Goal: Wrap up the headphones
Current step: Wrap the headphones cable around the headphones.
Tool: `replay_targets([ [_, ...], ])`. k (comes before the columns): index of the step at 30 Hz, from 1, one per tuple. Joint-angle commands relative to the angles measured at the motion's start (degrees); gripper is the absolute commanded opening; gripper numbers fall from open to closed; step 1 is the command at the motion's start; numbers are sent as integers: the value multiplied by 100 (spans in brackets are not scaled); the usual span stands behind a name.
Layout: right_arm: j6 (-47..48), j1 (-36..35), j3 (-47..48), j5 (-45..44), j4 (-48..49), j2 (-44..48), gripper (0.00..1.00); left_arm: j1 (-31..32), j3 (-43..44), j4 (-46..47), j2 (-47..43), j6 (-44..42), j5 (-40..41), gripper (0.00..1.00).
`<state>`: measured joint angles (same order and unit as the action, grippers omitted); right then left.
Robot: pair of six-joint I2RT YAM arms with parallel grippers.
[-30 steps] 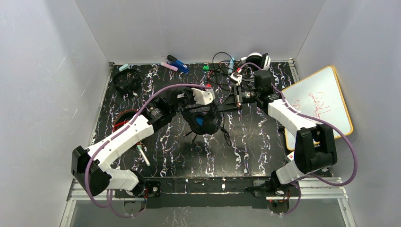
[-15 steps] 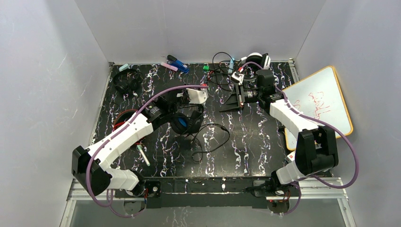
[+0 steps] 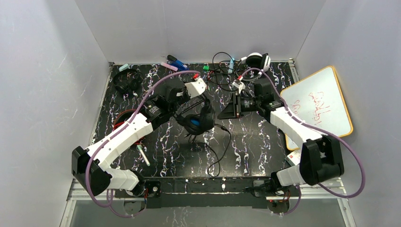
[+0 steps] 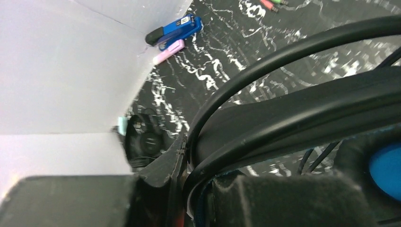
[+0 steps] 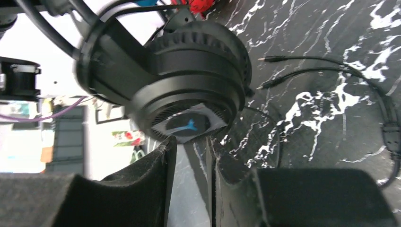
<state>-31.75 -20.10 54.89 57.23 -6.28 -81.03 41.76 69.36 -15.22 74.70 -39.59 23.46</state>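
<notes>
The headphones [image 3: 197, 121] are a black pair with blue inside the cups, hanging just above the table's middle. My left gripper [image 3: 188, 107] is shut on their headband [image 4: 307, 109], and a blue cup [image 4: 385, 170] shows at the right of the left wrist view, beyond the left gripper [image 4: 189, 156]. The thin cable [image 3: 218, 150] trails loose over the table toward the front. My right gripper [image 3: 226, 111] is open just right of the headphones. In its wrist view the right gripper [image 5: 189, 153] holds nothing, an ear cup [image 5: 189, 90] hangs right ahead, and two cable plugs [image 5: 267, 72] lie on the table.
An all-black pair [image 3: 126, 80] lies at the back left and a red pair [image 3: 122, 124] is partly under my left arm. A white-and-black pair [image 3: 257, 60] sits in tangled cables at the back. A blue stapler [image 3: 178, 64], a pen [image 3: 143, 155] and a whiteboard [image 3: 321, 101] are also here.
My right gripper has opened and let go of the cable, which now lies slack toward the front. It has turned and dropped a little beside the headphones. My left arm shifted the headphones slightly sideways.
</notes>
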Motion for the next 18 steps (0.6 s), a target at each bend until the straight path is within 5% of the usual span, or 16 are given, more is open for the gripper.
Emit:
replay_targets([
  [1,367,16,-193,-997,168,728,39,12,308,441,-118,1985,103,0],
  [8,541,32,-832,-2375,354,1880,49,-446,870,-215,115,3995,186,0],
  [13,338,32,-1462,-3097,828,2611,61,-1006,1714,-1282,571,5394,-566,0],
  [18,474,36,-1833,-3091,1061,2890,72,-1227,2155,-1591,661,5956,-899,0],
])
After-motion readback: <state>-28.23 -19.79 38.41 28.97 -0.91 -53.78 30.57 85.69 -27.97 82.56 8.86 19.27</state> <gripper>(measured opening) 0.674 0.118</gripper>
